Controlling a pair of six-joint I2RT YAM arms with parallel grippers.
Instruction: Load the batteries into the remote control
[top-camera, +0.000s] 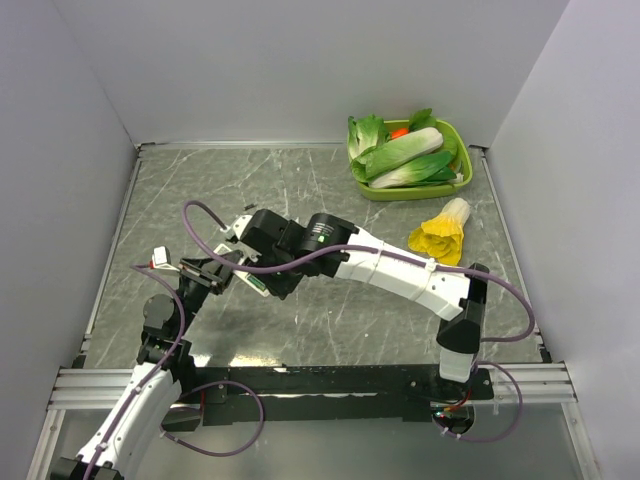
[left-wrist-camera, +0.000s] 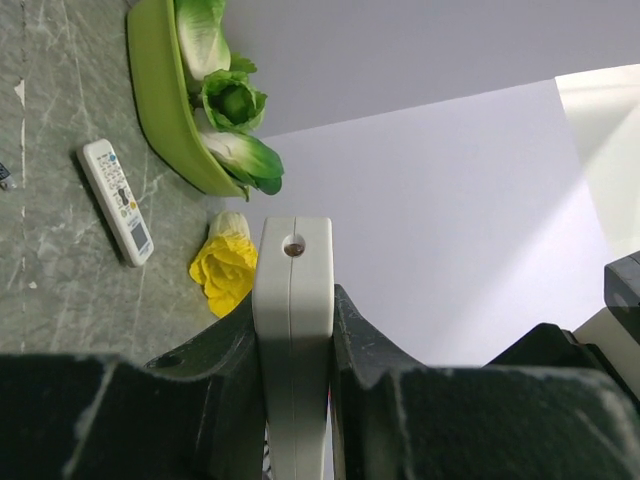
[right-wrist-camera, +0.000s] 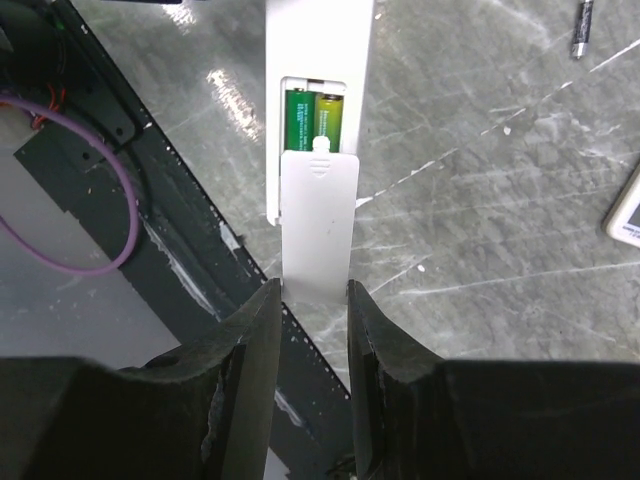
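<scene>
The left gripper (left-wrist-camera: 293, 335) is clenched on the remote (left-wrist-camera: 292, 265), which stands edge-on between its fingers and pokes out past the tips. The right gripper (right-wrist-camera: 310, 300) grasps the cover (right-wrist-camera: 318, 215) by its near end. The cover reaches straight ahead of the fingertips and overlaps the remote's open compartment. Just beyond the cover's far edge the two batteries (right-wrist-camera: 300, 118) lie side by side in the compartment. A second remote (left-wrist-camera: 116, 200) lies on the tabletop (left-wrist-camera: 60, 300), well apart from the left gripper.

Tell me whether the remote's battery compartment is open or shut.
Partly open. The cover, held in the right gripper, hides only part of the compartment in the remote, and both batteries show above it.
</scene>
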